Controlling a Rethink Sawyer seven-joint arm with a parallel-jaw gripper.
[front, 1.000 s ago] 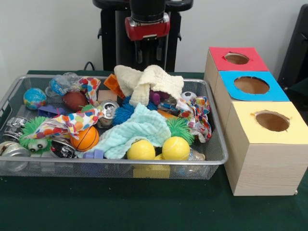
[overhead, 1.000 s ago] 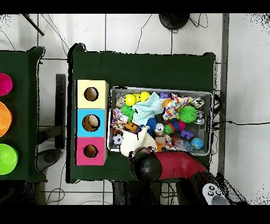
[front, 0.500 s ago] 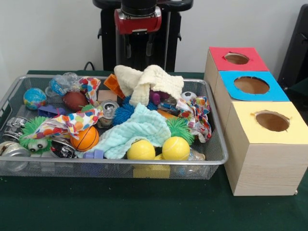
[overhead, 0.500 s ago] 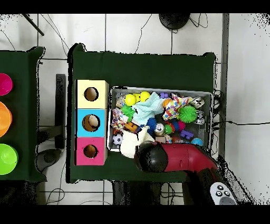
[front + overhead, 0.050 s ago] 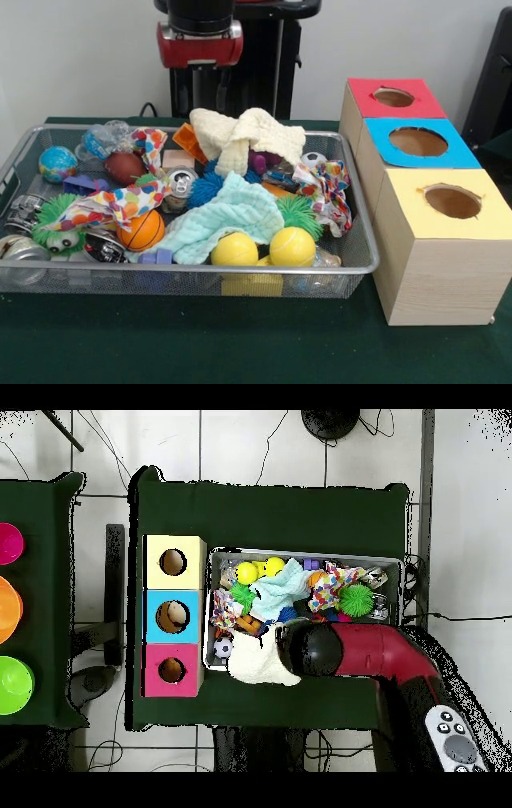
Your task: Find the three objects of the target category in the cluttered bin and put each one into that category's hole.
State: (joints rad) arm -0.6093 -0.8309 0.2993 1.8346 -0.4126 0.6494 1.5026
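Note:
A wire bin (image 5: 358, 264) holds a jumble of toys and cloths. Two yellow balls (image 5: 234, 250) (image 5: 293, 246) lie at its near edge, with an orange basketball (image 5: 142, 230) to their left. A globe ball (image 5: 58, 163) and a brown ball (image 5: 124, 168) sit at the far left, and a small soccer ball (image 5: 315, 159) at the far right. My gripper (image 5: 208, 86) hangs open and empty, high above the bin's far edge, left of the cream cloth (image 5: 244, 136). In the overhead view the red arm (image 5: 365, 654) covers the gripper and the bin's lower part.
Three boxes with round holes stand beside the bin: red (image 5: 392, 100), blue (image 5: 416, 142) and yellow (image 5: 452, 200). A mint cloth (image 5: 228, 212), polka-dot cloths (image 5: 120, 204), drink cans (image 5: 180, 182) and spiky balls (image 5: 300, 212) cover other items. Coloured bowls (image 5: 8, 609) sit on a second table.
The gripper has slid left in the front view and risen a little. Overhead, the arm's head moved from outside the bin's edge to above the bin. Nothing in the bin moved.

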